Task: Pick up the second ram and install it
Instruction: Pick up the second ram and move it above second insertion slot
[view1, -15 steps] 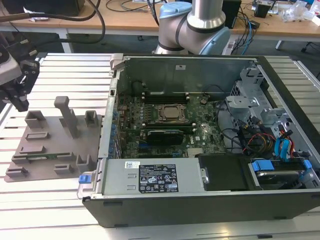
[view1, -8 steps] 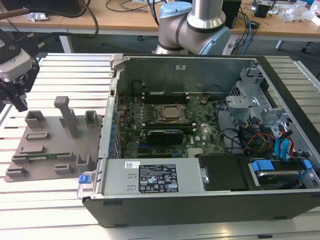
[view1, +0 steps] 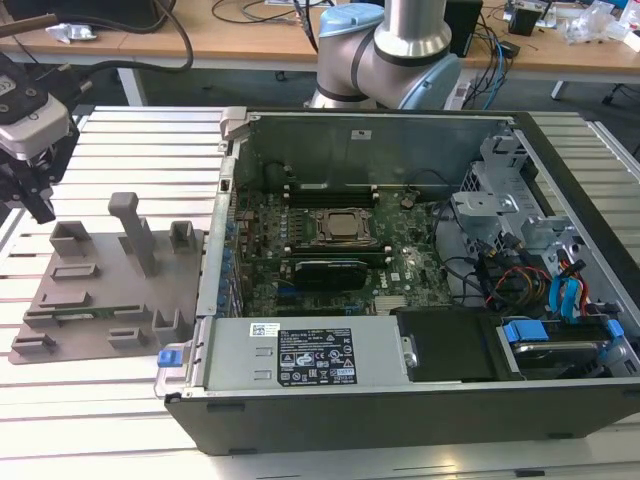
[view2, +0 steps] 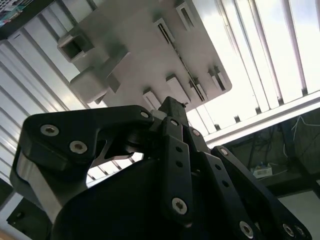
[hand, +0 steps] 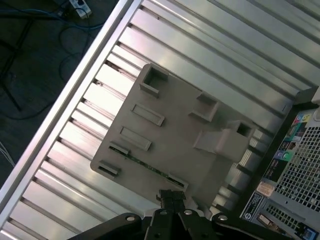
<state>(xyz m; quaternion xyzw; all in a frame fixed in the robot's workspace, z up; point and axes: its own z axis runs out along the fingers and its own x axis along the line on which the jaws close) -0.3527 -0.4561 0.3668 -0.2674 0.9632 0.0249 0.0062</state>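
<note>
Lengthwise, second ram along plate edge

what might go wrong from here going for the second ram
The second ram sits low in a slot of the grey fixture plate, so a slightly off descent may put the gripper on the plate's blocks instead. The tall upright post nearby might snag it.
</note>
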